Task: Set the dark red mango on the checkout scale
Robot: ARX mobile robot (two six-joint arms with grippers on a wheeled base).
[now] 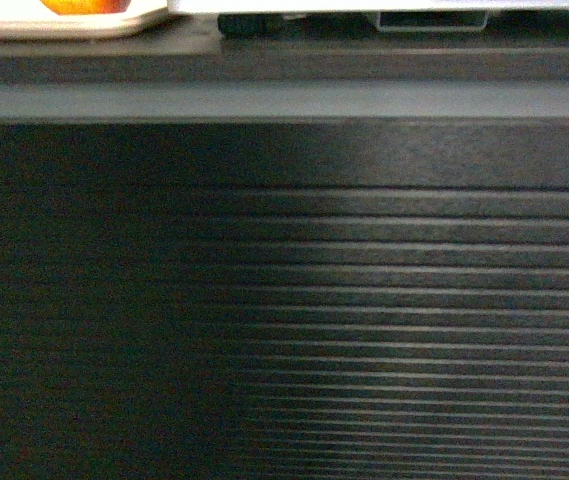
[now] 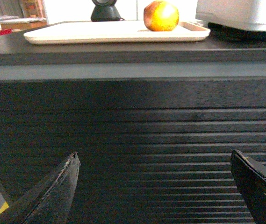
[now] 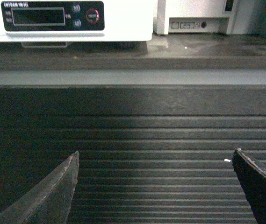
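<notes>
The mango, red on its left side and orange-yellow elsewhere, lies at the right end of a flat beige tray on the checkout. Only a sliver of the mango shows in the head view. The white scale, with its dark display panel, sits on the counter top to the right of the tray; its corner appears in the left wrist view. My left gripper is open and empty, low before the ribbed front. My right gripper is open and empty below the scale.
A grey-white printer stands right of the scale. A dark rounded device stands behind the tray. The counter's ribbed front fills the head view close ahead, and neither arm shows there.
</notes>
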